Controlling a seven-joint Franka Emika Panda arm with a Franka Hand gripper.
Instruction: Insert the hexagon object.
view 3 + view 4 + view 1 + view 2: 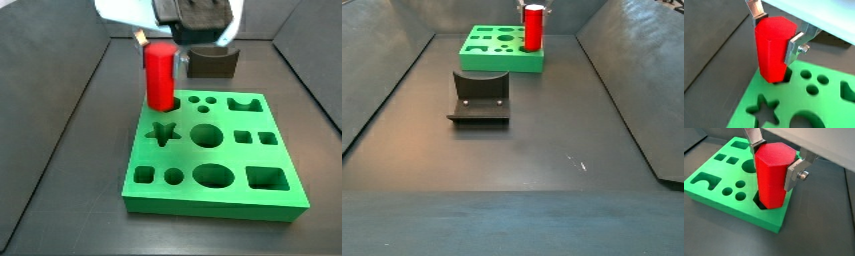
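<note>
Gripper [775, 159] fingers [795, 170] clamping the hexagon object [771, 175], standing upright with its lower end just above a corner hole of the green board [717, 170]; hiding the hole's outline. Fixture [478, 97] well apart.

Hexagon object [771, 175] glossy red plastic; green board [214, 150] smooth matt plastic; claw [774, 155] fingers [794, 170] brushed silver metal.

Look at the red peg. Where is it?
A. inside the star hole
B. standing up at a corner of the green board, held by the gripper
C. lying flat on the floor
B: the hexagon object stands upright at the green board's corner, between the gripper's fingers.
</note>
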